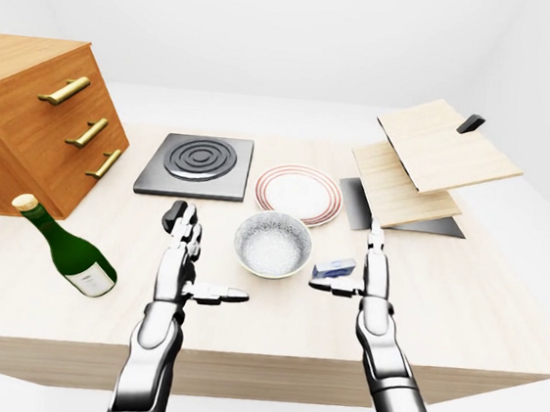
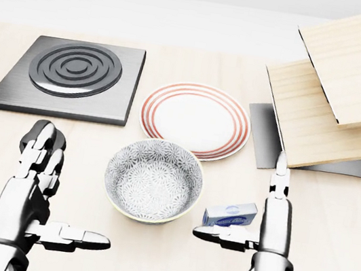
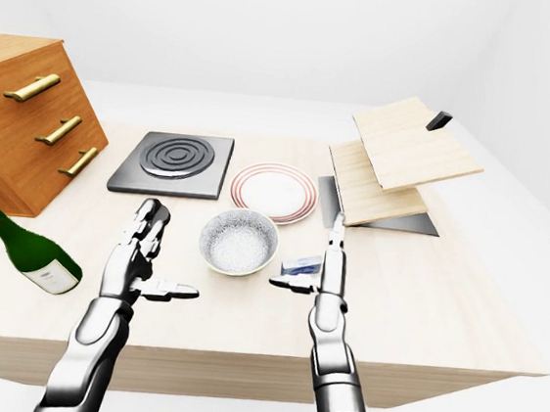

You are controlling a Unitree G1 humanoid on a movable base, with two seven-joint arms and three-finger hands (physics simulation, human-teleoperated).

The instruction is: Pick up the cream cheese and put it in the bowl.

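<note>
The cream cheese [image 2: 230, 214] is a small blue and white box lying flat on the wooden table, just right of the patterned bowl [image 2: 153, 179]. My right hand [image 2: 238, 195] is open and turned edge-on. Its fingers [image 2: 276, 192] stand upright at the box's right end, and its thumb reaches left under the box's lower edge. Whether it touches the box I cannot tell. My left hand [image 2: 76, 185] is open too, left of the bowl, with its thumb pointing right. Nothing lies in the bowl.
A red-rimmed plate [image 2: 195, 119] sits above the bowl, with a black burner plate [image 2: 73, 77] to its left. A black knob [image 2: 28, 141] shows behind my left fingers. Tilted wooden boards [image 2: 339, 85] overhang the right. A green bottle [image 1: 69, 248] and drawer cabinet [image 1: 28, 121] stand far left.
</note>
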